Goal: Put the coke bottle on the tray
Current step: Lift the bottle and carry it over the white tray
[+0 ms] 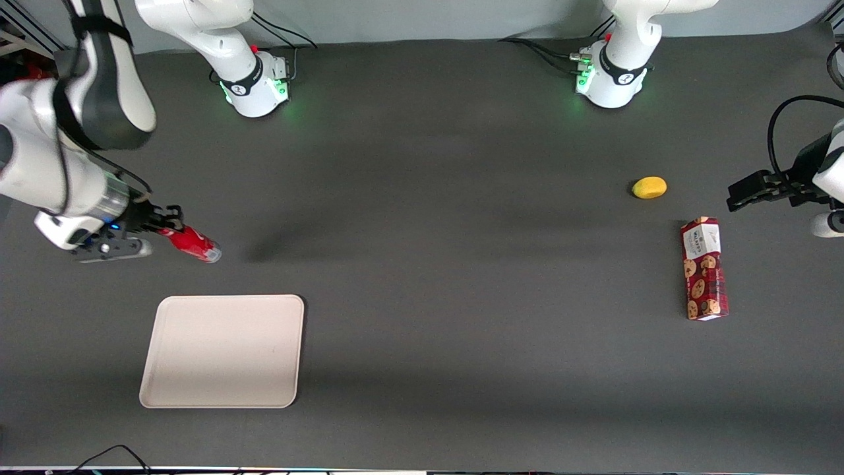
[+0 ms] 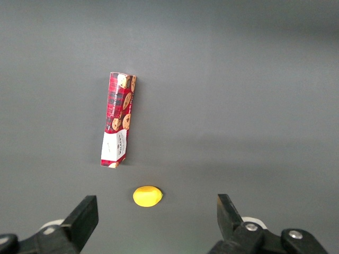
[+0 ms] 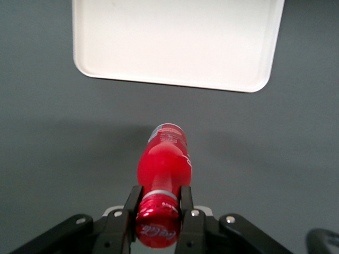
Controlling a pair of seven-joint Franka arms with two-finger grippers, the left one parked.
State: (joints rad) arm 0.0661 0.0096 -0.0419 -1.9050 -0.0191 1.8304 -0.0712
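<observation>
Dark grey matting covers the whole surface point(image 1: 422, 264), smooth and uniform, with soft shadows falling across it. At the edge farthest from the front camera the mat meets a pale grey wall, and two white arm bases with green lights stand there, black cables trailing from them.

The tray point(image 1: 223, 351), cream with rounded corners and a low rim, lies flat toward the working arm's end of the surface and serves as the landmark. Nothing rests in it. The pincer point(image 1: 166, 227) hangs farther from the front camera than the tray, above the mat and just outside the tray's rim. It is clenched on the neck of the coke bottle point(image 1: 194, 243), whose red cap point(image 3: 158, 228) sits between the black fingers point(image 3: 131, 203) in the right wrist view. The bottle is held tilted, its silvery base pointing away from the pincer and down toward the mat, close to the tray but not over it.

Well apart from the tray, toward the parked arm's end, lies a red cookie box point(image 1: 704, 268) on its side. A small yellow lemon-like fruit point(image 1: 649, 187) sits near it, farther from the front camera.
</observation>
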